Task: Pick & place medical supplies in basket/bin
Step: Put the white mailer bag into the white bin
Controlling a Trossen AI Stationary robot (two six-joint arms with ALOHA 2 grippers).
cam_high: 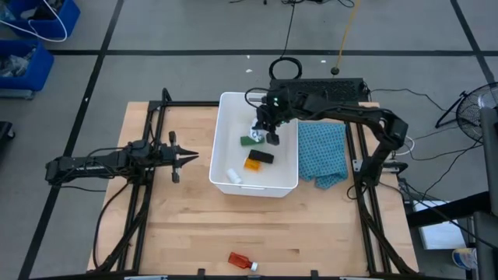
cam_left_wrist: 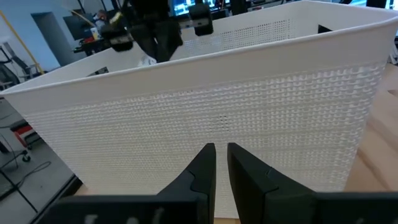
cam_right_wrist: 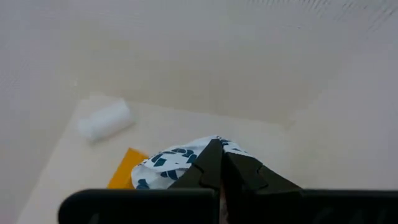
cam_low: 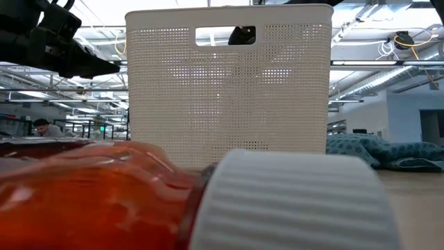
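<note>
The white tub (cam_high: 227,109) stands mid-table. Inside lie a green oblong (cam_high: 250,141), a black oblong (cam_high: 264,156), an orange block (cam_high: 254,163) and a small white cylinder (cam_high: 234,177). My right gripper (cam_high: 267,132) reaches down into the tub and is shut on the white printed packet (cam_right_wrist: 171,160). My left gripper (cam_high: 193,157) is slightly open and empty, level, just left of the tub. The red bottle with a white cap (cam_high: 243,260) lies on its side at the table's near edge. My right gripper pinches the packet's edge (cam_right_wrist: 202,149) between its two fingertips, coming from above and pointing down into the tub. The packet bulges out beyond the fingers, over the orange block (cam_right_wrist: 123,171). Whether it is clear of the tub floor, I cannot tell.
A teal-blue cloth (cam_high: 323,152) lies right of the tub. In the low view the red bottle (cam_low: 97,194) fills the foreground in front of the tub wall (cam_low: 229,104). Bare wood lies between the tub and the near edge.
</note>
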